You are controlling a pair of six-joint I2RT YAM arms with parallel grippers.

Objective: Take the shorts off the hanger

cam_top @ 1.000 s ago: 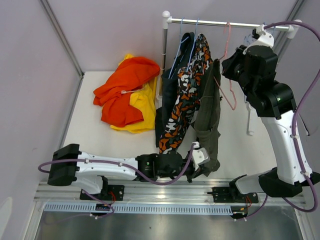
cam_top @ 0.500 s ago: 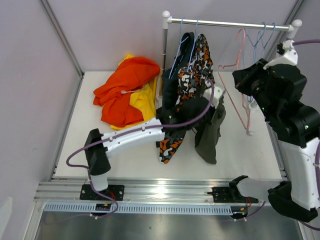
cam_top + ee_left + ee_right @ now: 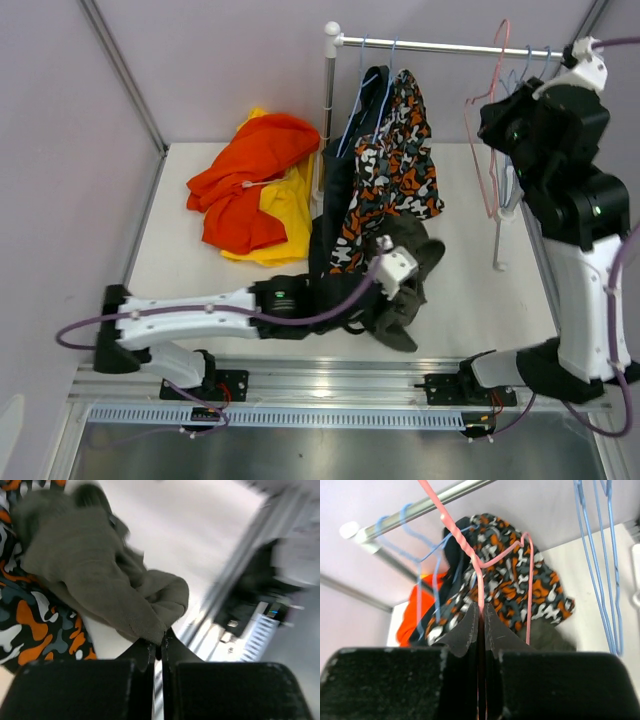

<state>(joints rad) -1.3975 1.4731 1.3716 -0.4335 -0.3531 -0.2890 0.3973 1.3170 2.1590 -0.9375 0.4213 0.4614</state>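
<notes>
The left gripper (image 3: 160,647) was pressed together on a fold at the edge of the dark olive-grey shorts (image 3: 95,580), with a thin strip of cloth pinched between its fingers. From that pinch the olive pair hung crumpled in the air above the desk (image 3: 470,300), close to the near edge and right of centre. Its long axis ran roughly from near to far, and its far end was just under the hem of the camouflage shorts (image 3: 385,180).

The right gripper (image 3: 481,625) was clamped on the wire of a bare pink hanger (image 3: 530,590), held high at the right end of the rail (image 3: 440,45), beside two empty blue hangers (image 3: 600,570).

The camouflage pair hung from a blue hanger near the rail's left end, long axis pointing straight down, with its lower part flaring to the right. The dark navy-black shorts (image 3: 335,200) hung just to its left, also pointing downward.

Far left on the desk, the orange-red shorts (image 3: 250,170) lay bunched on top of the yellow shorts (image 3: 285,210), well apart from the olive pair.
</notes>
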